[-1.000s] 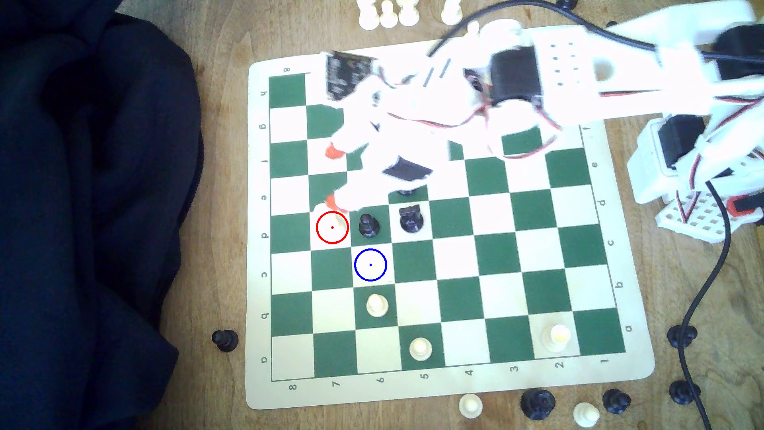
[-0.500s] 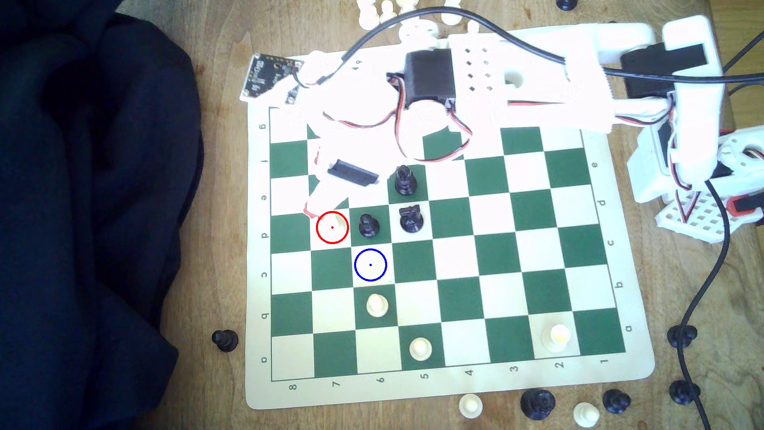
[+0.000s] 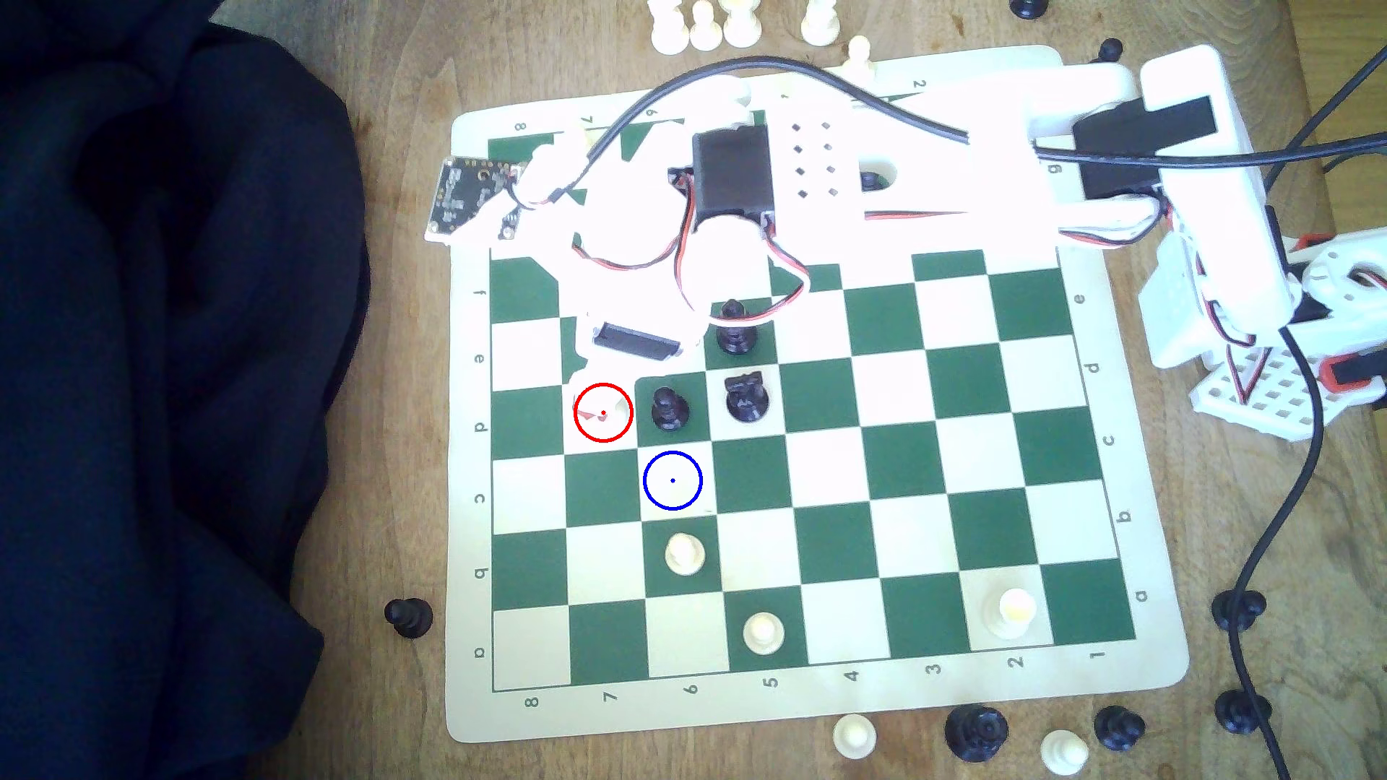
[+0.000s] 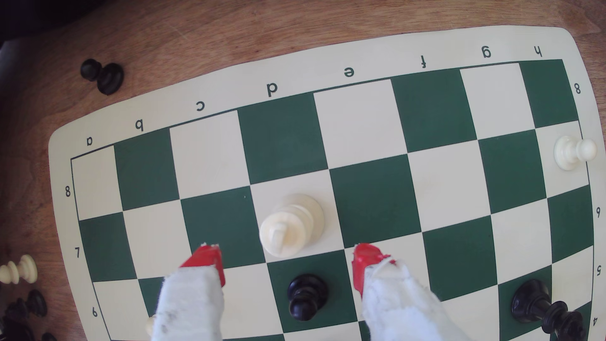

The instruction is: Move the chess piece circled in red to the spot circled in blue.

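As I compare the exterior view with the frames from the last second, the arm has swung toward that view's left and dropped: the claw (image 3: 597,401) that sat over the e and f rows now has a red tip showing inside the red ring on d7, and the wrist circuit board (image 3: 469,195) has slid out past the board's edge. Glare washes out the chess piece circled in red (image 3: 617,409); I make out only a pale patch within the ring, standing on its cream square. The spot circled in blue (image 3: 672,481) is the cream square one step diagonally away toward the view's lower right, bare. A black pawn (image 3: 669,409) stands on the green square just beside the target piece, toward the view's right. Wrist view, clearer: the claw (image 4: 288,259) is open, its red-tipped fingers (image 4: 206,259) spread wide, one on each side of the white piece (image 4: 290,223), neither touching it; the piece stands upright ahead of the tips, not yet between them. The black pawn (image 4: 306,296) sits below the gap between the fingers. My read: approach is nearly done, grasp not begun. I judge the claw needs to advance and lower before closing, minding the pawn.
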### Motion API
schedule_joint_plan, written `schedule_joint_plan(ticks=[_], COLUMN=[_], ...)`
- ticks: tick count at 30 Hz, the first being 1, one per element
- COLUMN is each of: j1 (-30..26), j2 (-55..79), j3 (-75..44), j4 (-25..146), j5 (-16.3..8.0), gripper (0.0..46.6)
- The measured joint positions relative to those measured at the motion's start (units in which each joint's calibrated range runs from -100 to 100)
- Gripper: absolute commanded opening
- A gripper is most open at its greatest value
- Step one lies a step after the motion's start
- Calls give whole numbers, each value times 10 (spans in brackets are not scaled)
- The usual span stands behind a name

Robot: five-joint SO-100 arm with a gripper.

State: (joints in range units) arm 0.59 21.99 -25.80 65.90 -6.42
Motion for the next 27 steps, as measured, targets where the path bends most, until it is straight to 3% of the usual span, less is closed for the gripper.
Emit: schedule_joint_plan(ticks=[20,27], j1=[-14,-18], j2=[91,102], j3=[-73,-75], j4=[10,10], j5=[4,4], gripper=[196,167])
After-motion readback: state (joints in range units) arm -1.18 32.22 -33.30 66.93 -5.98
